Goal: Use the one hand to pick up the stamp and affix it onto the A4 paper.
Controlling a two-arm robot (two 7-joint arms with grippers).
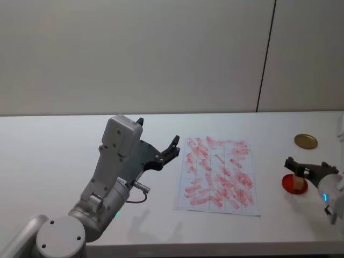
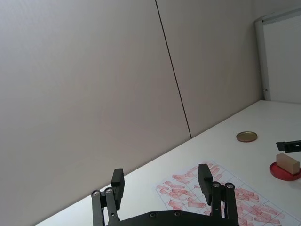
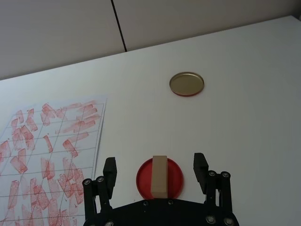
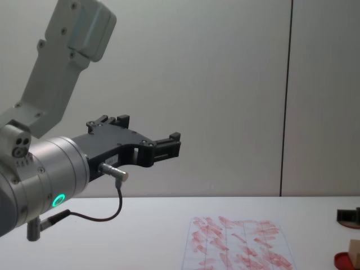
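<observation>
The stamp [image 3: 159, 175], a small tan wooden block, lies on the round red ink pad [image 3: 174, 179] at the table's right side. My right gripper [image 3: 155, 165] hovers open just above it, one finger on each side, touching nothing. From the head view the stamp [image 1: 296, 183] sits below that right gripper [image 1: 307, 167]. The A4 paper [image 1: 217, 174], covered in red prints, lies flat in the middle. My left gripper [image 1: 158, 132] is raised left of the paper, open and empty. The stamp [image 2: 287, 163] also shows far off in the left wrist view.
A flat gold lid [image 1: 305, 141] lies behind the ink pad [image 1: 287, 183] near the table's right rear. The large left arm [image 1: 115, 161] rises over the table's left part. Bare white table lies between the paper and the pad.
</observation>
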